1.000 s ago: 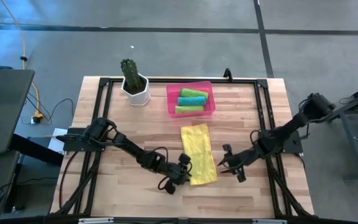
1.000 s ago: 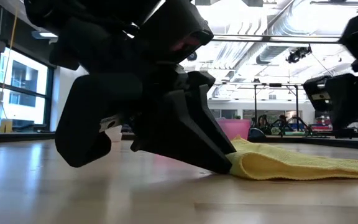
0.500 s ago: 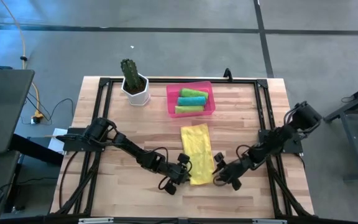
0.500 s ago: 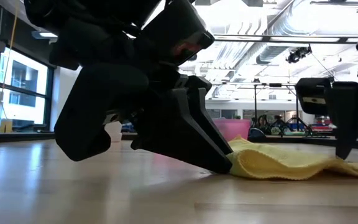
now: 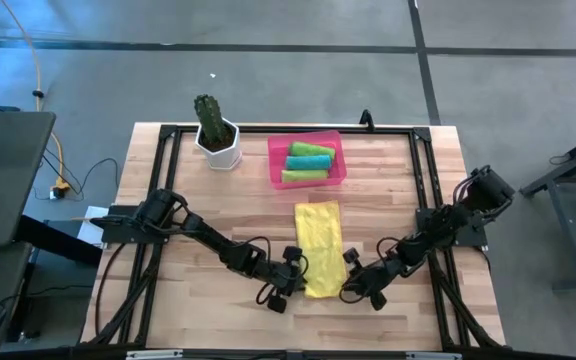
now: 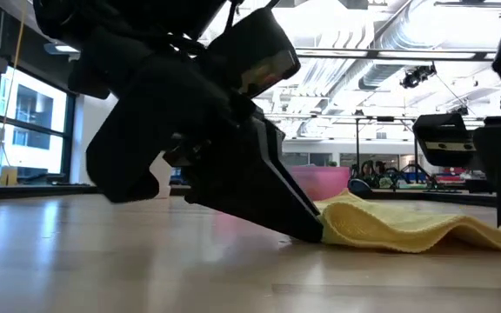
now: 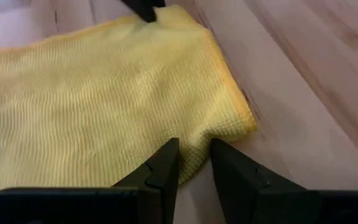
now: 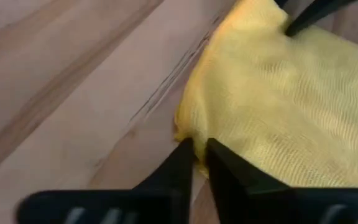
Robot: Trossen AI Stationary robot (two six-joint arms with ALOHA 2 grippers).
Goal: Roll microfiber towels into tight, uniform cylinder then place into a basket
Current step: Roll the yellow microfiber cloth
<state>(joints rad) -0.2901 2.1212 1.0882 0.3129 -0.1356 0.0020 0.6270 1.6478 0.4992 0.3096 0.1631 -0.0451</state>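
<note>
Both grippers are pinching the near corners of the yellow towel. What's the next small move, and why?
Probably lift both corners slightly and fold them toward the basket to start the roll. The left gripper and right gripper each pinch a near corner of the yellow towel, which lies flat and unrolled on the table.

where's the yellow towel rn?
High view: yellow towel lies flat mid-table, just in front of the pink basket, its near corners pinched by the left tool and right tool.
</note>
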